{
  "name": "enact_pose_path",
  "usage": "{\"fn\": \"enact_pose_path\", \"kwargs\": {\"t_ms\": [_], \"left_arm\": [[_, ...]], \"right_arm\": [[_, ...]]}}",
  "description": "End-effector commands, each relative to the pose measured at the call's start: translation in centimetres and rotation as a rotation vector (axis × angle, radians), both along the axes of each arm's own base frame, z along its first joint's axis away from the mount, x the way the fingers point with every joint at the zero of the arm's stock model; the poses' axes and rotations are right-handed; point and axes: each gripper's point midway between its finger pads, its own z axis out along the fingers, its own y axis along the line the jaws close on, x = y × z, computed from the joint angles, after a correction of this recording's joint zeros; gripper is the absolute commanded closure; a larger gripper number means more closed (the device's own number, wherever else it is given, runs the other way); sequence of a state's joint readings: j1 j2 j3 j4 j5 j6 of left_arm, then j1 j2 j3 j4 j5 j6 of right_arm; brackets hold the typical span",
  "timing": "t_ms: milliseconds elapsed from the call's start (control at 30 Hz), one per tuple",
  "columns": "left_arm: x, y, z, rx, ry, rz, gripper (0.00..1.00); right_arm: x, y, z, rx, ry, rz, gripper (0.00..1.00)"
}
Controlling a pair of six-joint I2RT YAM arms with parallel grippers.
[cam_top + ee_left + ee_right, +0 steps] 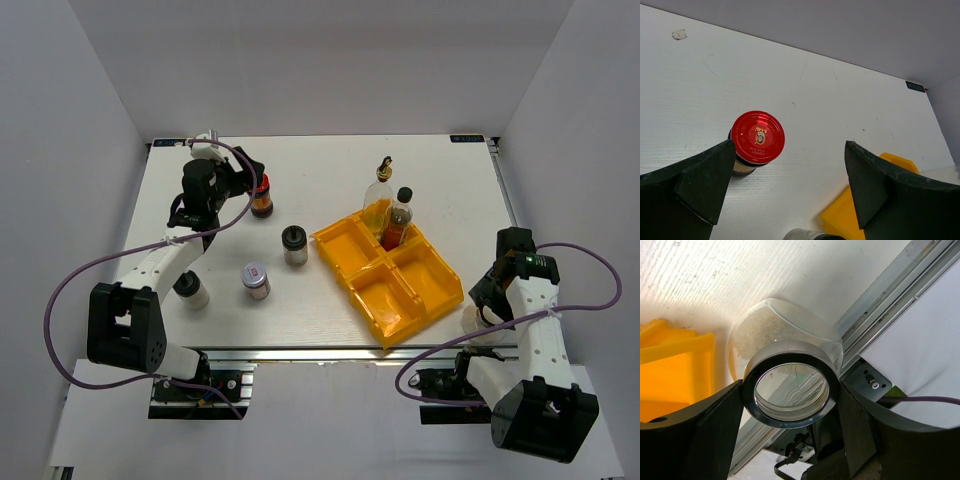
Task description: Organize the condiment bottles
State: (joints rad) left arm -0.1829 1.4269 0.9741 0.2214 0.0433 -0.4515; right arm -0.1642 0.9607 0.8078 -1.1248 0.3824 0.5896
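Between the fingers of the right gripper (790, 405), a silver-lidded glass shaker (785, 337) of white grains is clamped at its lid, with the yellow tray (675, 365) just beside it. The left gripper (790, 187) hangs spread wide above the surface (840, 95). The red-lidded jar (758, 136) stands upright close by its left finger.

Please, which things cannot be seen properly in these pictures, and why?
- Top view: shaker half hidden under the left arm.
- Top view: silver-lidded jar almost hidden behind the right arm.
- Left wrist view: print on red-lidded jar too small to read.
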Motion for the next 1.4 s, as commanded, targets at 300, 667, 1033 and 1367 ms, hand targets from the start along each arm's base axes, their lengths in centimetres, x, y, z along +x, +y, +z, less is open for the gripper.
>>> {"fn": "enact_pose_path", "kwargs": {"t_ms": [300,667,1033,1367], "left_arm": [[0.0,-0.1,0.6,-0.021,-0.023,-0.015,0.02],[-0.1,-0.4,0.8,-0.031,-0.018,-0.029,0.02],[-0.7,-0.4,0.7,-0.021,-0.011,-0.037,0.02],[-1.9,-0.2,1.3,0.006,-0.042,-0.053,0.02]], "right_arm": [[3.9,-1.3,11.7,-0.084,-0.252,0.058,1.00],[8.4,4.0,16.4,0.164,-0.443,0.313,1.00],[9.1,8.4,14.0,0.288,-0.417,0.581,1.00],[9.2,12.8,13.5,0.322,-0.402,0.866,1.00]]}}
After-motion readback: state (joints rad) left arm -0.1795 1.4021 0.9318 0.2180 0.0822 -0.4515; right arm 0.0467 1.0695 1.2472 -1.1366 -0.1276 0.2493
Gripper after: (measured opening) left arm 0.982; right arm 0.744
